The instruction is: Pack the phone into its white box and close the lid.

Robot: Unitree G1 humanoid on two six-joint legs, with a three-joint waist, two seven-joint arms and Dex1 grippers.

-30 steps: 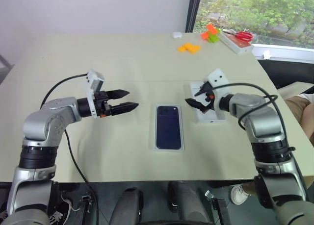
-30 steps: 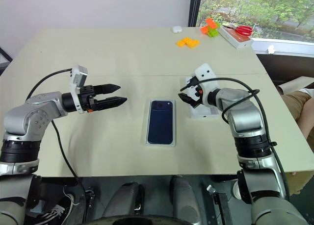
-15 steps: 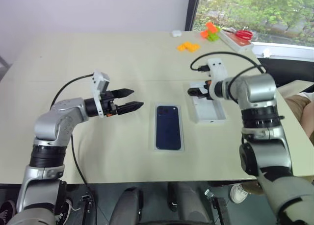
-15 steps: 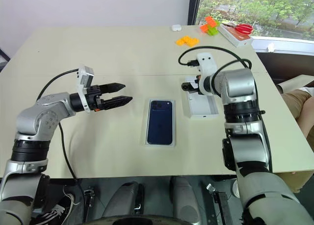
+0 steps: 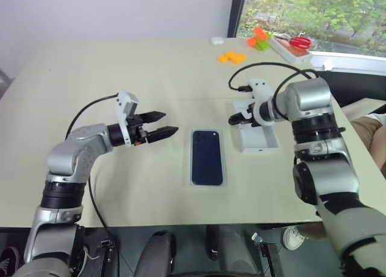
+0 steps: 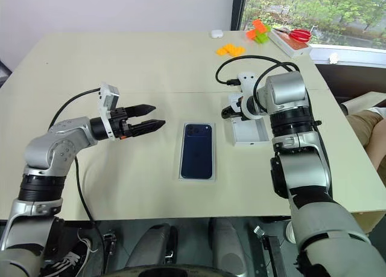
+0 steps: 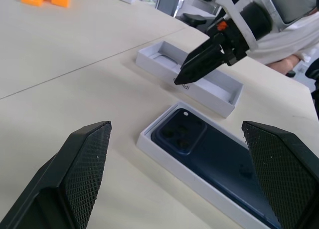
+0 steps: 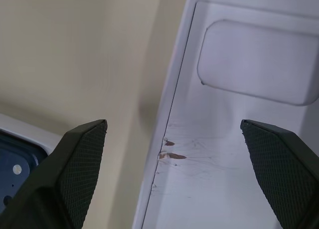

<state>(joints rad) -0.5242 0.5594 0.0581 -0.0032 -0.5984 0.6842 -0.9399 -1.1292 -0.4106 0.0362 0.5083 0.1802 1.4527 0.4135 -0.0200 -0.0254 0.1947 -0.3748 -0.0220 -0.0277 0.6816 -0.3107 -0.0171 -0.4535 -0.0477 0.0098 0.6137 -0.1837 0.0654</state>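
Observation:
The dark navy phone (image 5: 207, 157) lies back up, camera bump at the far end, inside the shallow white box (image 5: 208, 184) at the table's middle. Just right of it the lid (image 5: 260, 139) lies open side up, white inside, with a rounded recess (image 8: 259, 59) in its floor. My right gripper (image 5: 234, 119) is open and tilts down over the lid's left wall, on the side toward the phone, holding nothing. My left gripper (image 5: 170, 122) hovers level to the left of the phone, open and empty, pointing toward it.
At the far right of the table are orange blocks (image 5: 232, 58), orange and green pieces (image 5: 258, 38), a white box with red scissors (image 5: 292, 44) and a small white object (image 5: 217, 41). A person's leg (image 5: 369, 129) shows past the table's right edge.
My right elbow has risen and its gripper has tipped from nearly level to pointing down at the lid's left wall. The left gripper has moved slightly toward the phone; the phone and lid have stayed put.

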